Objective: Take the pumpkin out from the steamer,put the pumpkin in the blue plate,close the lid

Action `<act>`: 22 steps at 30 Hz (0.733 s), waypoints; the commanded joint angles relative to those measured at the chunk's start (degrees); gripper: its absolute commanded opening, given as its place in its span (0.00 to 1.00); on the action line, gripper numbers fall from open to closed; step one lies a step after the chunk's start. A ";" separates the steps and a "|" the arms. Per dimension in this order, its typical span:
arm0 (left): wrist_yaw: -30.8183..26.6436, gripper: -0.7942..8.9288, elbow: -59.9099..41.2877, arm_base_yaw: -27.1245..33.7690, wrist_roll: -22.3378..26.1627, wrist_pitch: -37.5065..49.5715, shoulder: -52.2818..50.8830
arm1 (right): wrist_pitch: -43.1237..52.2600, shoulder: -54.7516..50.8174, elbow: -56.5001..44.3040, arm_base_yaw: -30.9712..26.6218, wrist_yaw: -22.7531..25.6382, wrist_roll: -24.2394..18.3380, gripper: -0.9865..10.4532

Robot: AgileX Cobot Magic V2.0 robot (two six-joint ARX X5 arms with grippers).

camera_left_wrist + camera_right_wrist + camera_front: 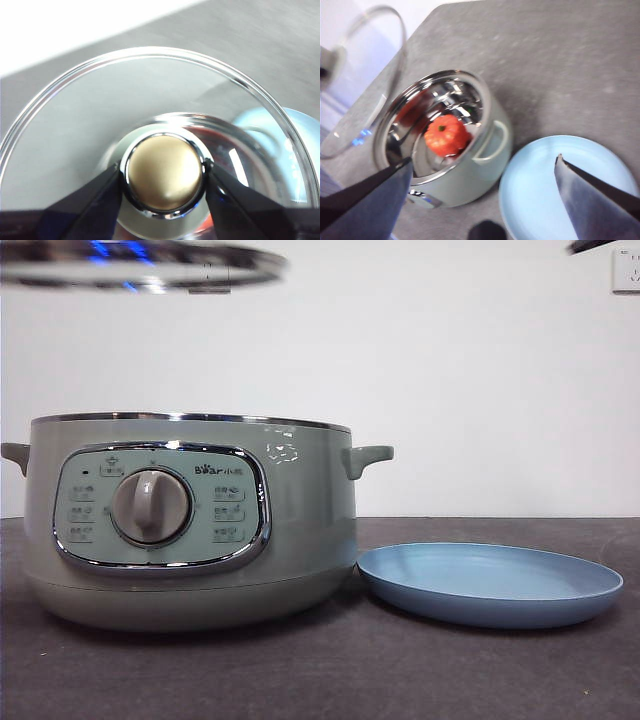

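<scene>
While the lid point(140, 265) hangs in the air at the upper left of the front view, well above the steamer point(190, 530), the pot stands open, so the first step, uncovering it, looks done and the pumpkin is the thing now in hand. The left claw point(164, 180) is clamped on the lid's knob point(165, 172), one black jaw pressed to each side of it, with the glass dome spreading round it in the left wrist view. The right claw point(482, 172) has its jaws wide apart and holds nothing; it hovers high over the worktop point(560, 70), looking down on both pot and plate. The pumpkin point(446, 135) sits inside the steamer on the shiny inner pan, left of centre in the right wrist view, its dark stem just visible on top. The blue plate point(490, 585) lies bare just beside the steamer, at the lower right of the front view, its rim close to the pot's base. By my reading, the next move calls for the right claw to come down into the open pot, centre its jaws on the pumpkin's ribbed sides without knocking the chrome rim, and close gently, since the round toy could roll. On the steamer's chrome-framed panel the word "Bear" can be read beside the knob, followed by small characters too fine to make out; the button labels are likewise illegible.
</scene>
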 commanded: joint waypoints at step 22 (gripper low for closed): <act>-26.60 0.07 0.61 -0.07 1.09 -10.99 -18.18 | -22.12 52.43 50.40 32.39 24.55 -9.92 0.59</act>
